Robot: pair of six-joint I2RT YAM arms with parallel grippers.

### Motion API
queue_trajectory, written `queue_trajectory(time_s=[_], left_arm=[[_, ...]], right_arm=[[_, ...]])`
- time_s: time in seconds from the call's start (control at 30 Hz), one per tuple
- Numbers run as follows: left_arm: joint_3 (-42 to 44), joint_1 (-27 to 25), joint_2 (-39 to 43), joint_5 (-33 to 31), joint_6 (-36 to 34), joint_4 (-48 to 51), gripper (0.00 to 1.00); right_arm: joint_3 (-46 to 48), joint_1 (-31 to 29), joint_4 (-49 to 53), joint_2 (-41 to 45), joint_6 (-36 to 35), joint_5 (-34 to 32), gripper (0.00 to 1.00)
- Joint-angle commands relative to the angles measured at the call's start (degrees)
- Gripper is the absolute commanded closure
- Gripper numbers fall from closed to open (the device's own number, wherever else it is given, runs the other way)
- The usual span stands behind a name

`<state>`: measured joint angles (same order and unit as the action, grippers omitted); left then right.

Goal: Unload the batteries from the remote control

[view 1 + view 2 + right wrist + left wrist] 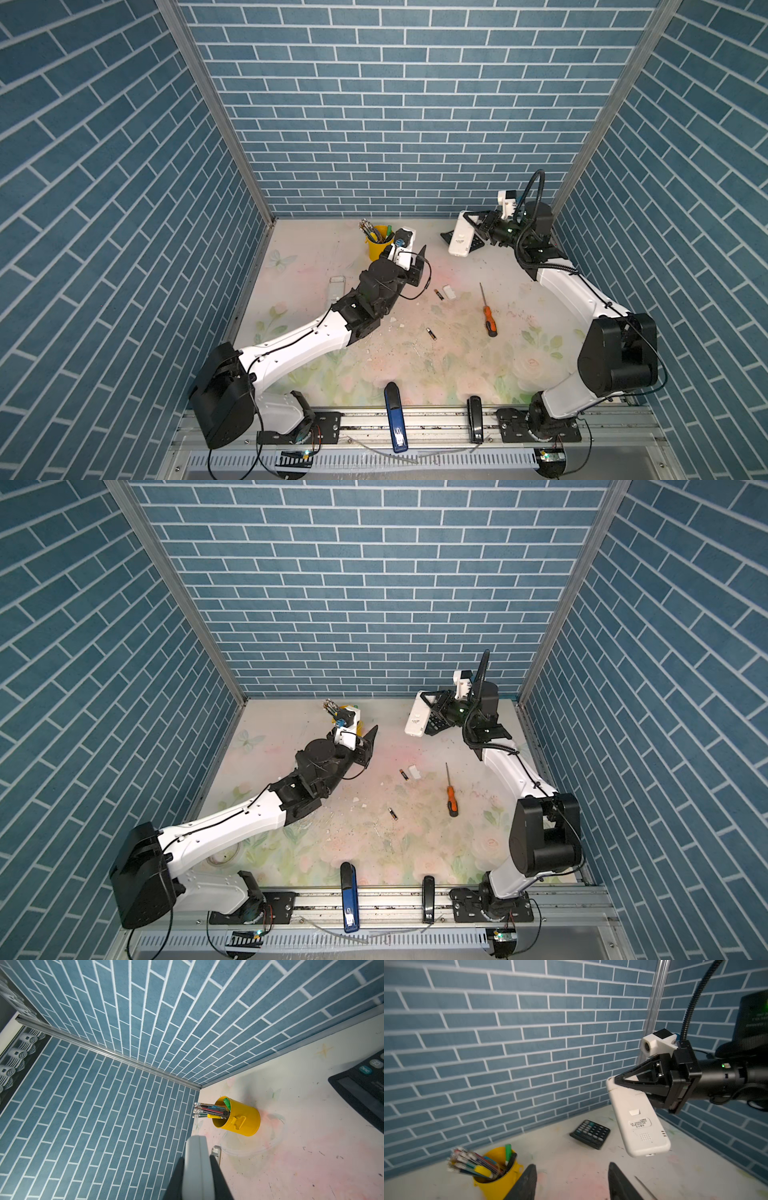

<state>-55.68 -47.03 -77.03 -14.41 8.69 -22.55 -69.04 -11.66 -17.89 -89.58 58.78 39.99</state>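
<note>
Right pincer (197, 1169) is clamped on the white rectangular remote control (639, 1124), up off the floral tabletop (316, 249) around 1 o'clock. Left pincer (571, 1167) is open and empty. Two slim dark gold-ended batteries (438, 294) lie at 9 o'clock of the orange-handled screwdriver (487, 309).

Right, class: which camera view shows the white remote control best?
The left wrist view: the remote control hangs in the right gripper, its printed back facing the camera at close range. Both top views show it small and far. The right wrist view shows only its narrow edge.
</note>
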Motion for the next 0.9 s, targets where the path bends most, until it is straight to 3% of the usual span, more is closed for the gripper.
queue_trajectory(time_s=[0.0,0.17,0.37,0.53,0.87], left_arm=[[0.9,3.6,0.5,16.5,20.8,1.8,0.44],[3.7,6.8,-2.5,26.0,35.4,-12.0,0.41],[3.9,6.9,-9.6,30.1,45.1,-27.0,0.4],[4.7,6.7,-14.4,29.3,49.0,-37.1,0.42],[2.5,6.8,-18.3,27.3,49.5,-43.0,0.44]], right_arm=[[4.0,-0.3,-13.7,2.7,3.4,-0.5,1.0],[9.1,-1.4,-25.2,3.8,4.6,-5.9,1.0],[12.0,-3.6,-40.6,0.2,9.6,-11.5,1.0],[10.4,-5.6,-46.0,-3.4,12.3,-13.6,1.0],[9.0,-8.5,-48.4,-6.1,13.8,-14.9,1.0]])
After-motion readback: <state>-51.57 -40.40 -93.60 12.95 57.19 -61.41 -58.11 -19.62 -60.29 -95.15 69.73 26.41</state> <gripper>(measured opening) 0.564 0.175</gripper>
